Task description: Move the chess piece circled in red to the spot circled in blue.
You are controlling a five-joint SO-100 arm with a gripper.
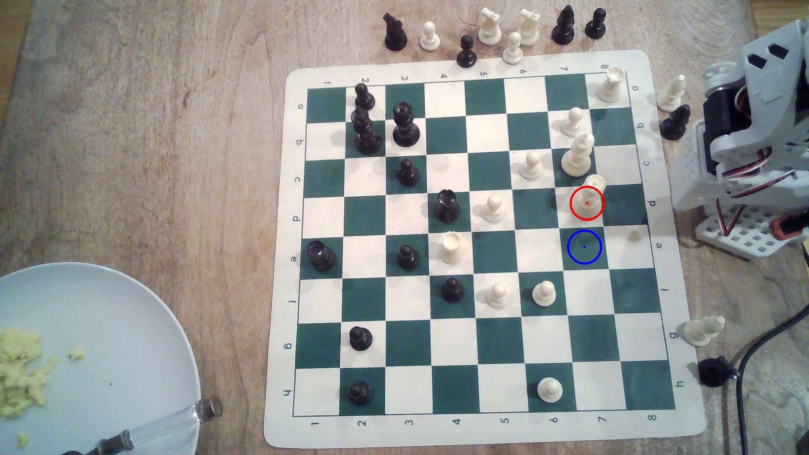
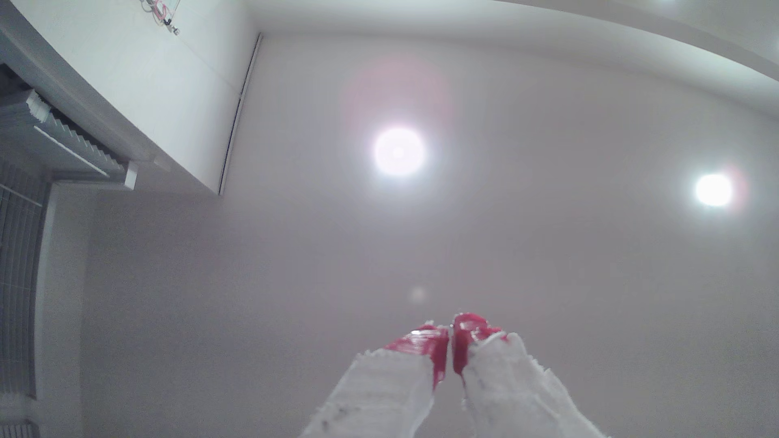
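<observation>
The chess piece [image 1: 589, 194] is a cream piece with a flared cup top. It stands inside the red circle on a cream square near the exterior view's right side of the board [image 1: 490, 437]. The spot [image 1: 584, 246] is the dark green square with the blue circle, directly below it in that view and bare. A taller cream piece [image 1: 578, 154] stands just behind the circled one. My arm [image 1: 753, 131] sits folded off the board's right edge. In the wrist view my gripper [image 2: 450, 332] points at the ceiling, its red pads [image 2: 421, 343] pressed together with nothing between them.
Black and cream pieces are scattered over the board. Captured pieces stand along the far edge [image 1: 490, 28] and beside the right edge [image 1: 674, 122]. A pale plate [image 1: 131, 315] with yellow crumbs lies at the lower left, and a black cable [image 1: 744, 393] runs at the lower right.
</observation>
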